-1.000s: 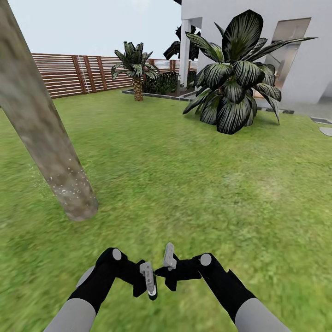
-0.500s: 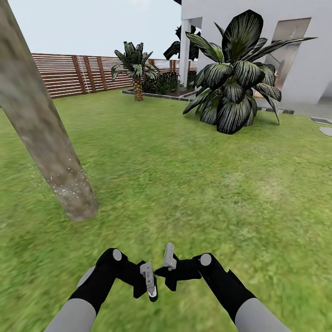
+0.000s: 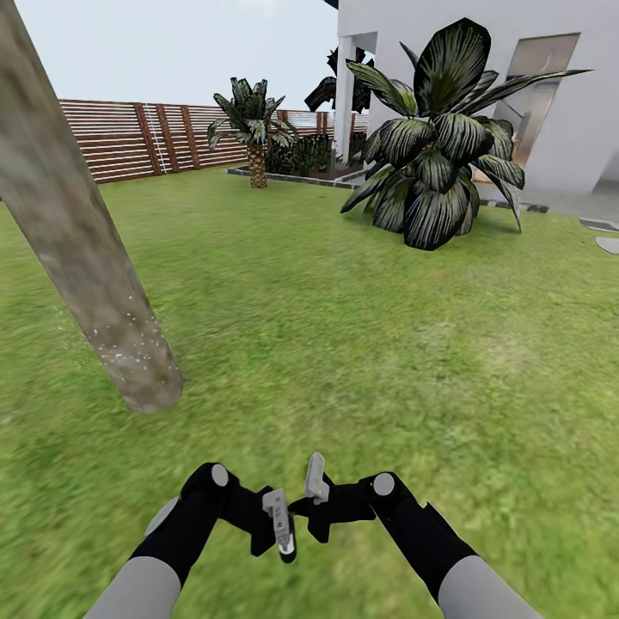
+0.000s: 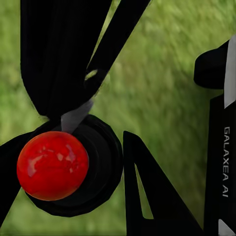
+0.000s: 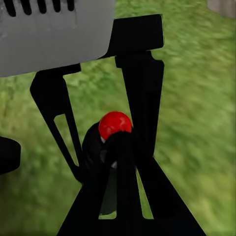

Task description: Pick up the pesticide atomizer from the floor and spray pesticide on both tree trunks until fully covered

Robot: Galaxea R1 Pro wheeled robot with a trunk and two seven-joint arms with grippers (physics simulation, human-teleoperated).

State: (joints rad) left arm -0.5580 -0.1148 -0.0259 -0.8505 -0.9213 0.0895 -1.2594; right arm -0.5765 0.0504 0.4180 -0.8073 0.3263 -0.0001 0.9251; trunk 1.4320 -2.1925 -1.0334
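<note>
Tree trunk (image 3: 82,258) seen leaning on lawn (image 3: 361,344), white pesticide specks (image 3: 129,340) near its base. Atomizer with red knob (image 4: 52,165) pinched in left claw (image 3: 279,524), near trunk base. Right claw (image 3: 314,481) beside it; closed.

"GALAXEA AI" on black arm housing (image 4: 221,162)

Almost nothing has changed for me over the last second. My left tool (image 3: 284,542) has crept a touch toward the right one, its grey finger (image 3: 277,509) sitting slightly further in and lower than before. My right tool (image 3: 311,516) has stayed put. The view itself has not shifted.
</note>
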